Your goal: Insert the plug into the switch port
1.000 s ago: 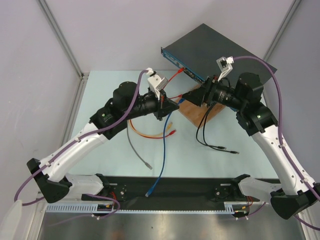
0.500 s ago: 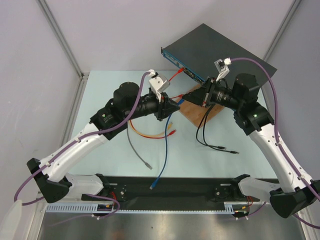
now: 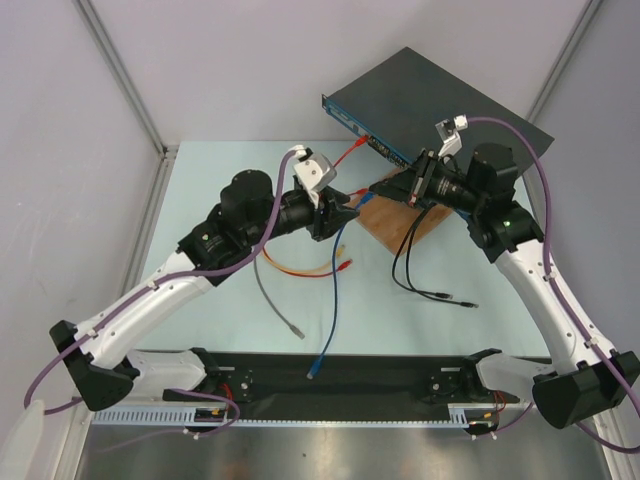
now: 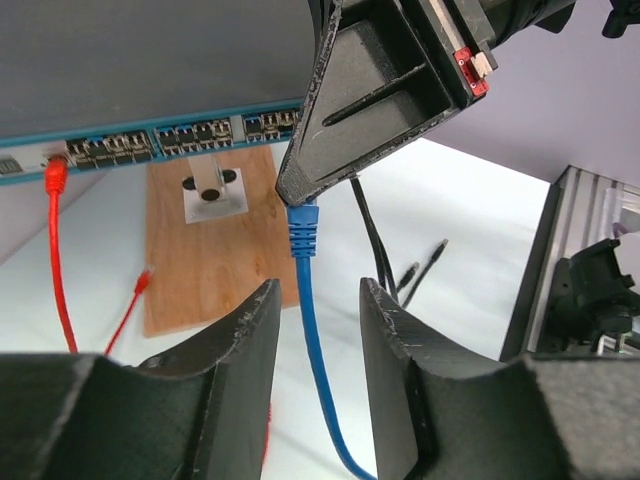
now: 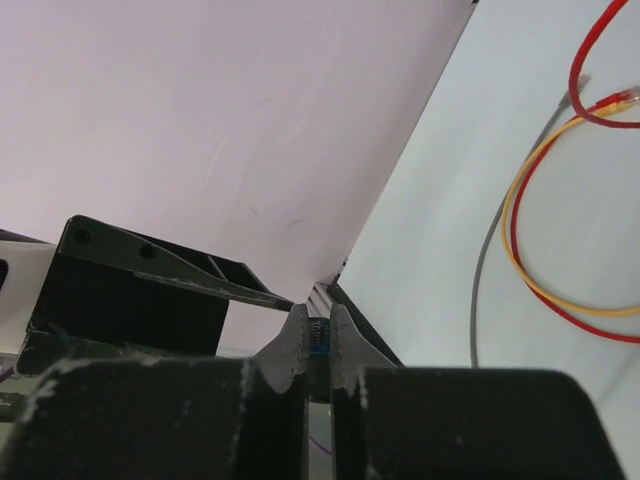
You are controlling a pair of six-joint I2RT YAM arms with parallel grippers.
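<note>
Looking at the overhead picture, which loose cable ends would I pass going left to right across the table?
Grey cable end → blue cable end → red cable end → black cable ends.

The left arm (image 3: 160, 290) rises from its base at the near left, with the elbow bent and the forearm extended toward the middle of the workspace. The left gripper (image 3: 340, 215) points right and away. Its fingers (image 4: 243, 340) stand parted, with a clear gap between them. The right arm (image 3: 545, 290) rises from the near right and folds at the elbow, with the forearm aimed left. The right gripper (image 3: 374, 187) faces the left gripper nearly tip to tip, just beside it. Its jaws are closed on a blue plug (image 4: 302, 222).
</note>
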